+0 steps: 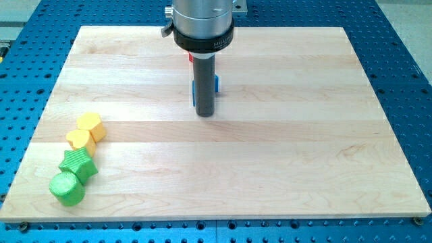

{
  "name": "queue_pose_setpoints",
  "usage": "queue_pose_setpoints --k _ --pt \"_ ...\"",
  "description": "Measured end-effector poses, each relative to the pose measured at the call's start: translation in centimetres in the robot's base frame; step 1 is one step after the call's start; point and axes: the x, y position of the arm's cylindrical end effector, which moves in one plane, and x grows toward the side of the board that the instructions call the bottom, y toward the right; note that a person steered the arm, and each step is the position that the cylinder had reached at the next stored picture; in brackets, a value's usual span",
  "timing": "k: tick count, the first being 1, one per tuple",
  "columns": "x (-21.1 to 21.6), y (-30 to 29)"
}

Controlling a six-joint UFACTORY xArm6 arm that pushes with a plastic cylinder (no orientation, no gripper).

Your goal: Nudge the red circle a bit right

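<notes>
My tip point(205, 114) rests on the wooden board point(283, 135) near the middle top. A red block point(192, 58) shows only as a sliver at the rod's left edge, just under the arm's collar; its shape is hidden. A blue block point(217, 84) sits right behind the rod, showing at both of its sides, a little above my tip. The rod hides most of both blocks, so I cannot tell whether it touches them.
At the view's lower left lie a yellow hexagon point(90, 126), a second yellow block point(80, 141), a green star point(78, 165) and a green cylinder point(67, 188), in a close diagonal line. A blue perforated table surrounds the board.
</notes>
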Motion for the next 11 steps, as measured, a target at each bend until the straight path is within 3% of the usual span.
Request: queue_pose_setpoints --k 2,3,4,6,8,9,10,11 --pt "-0.1 -2.2" --pt "-2.2 -8.3" --pt "-4.9 -10.3" --pt "-21.6 -10.2" --pt "-23.6 -5.9" --pt "-22.7 -6.8" --pt "-18.6 -9.6" --pt "-18.4 -8.3"
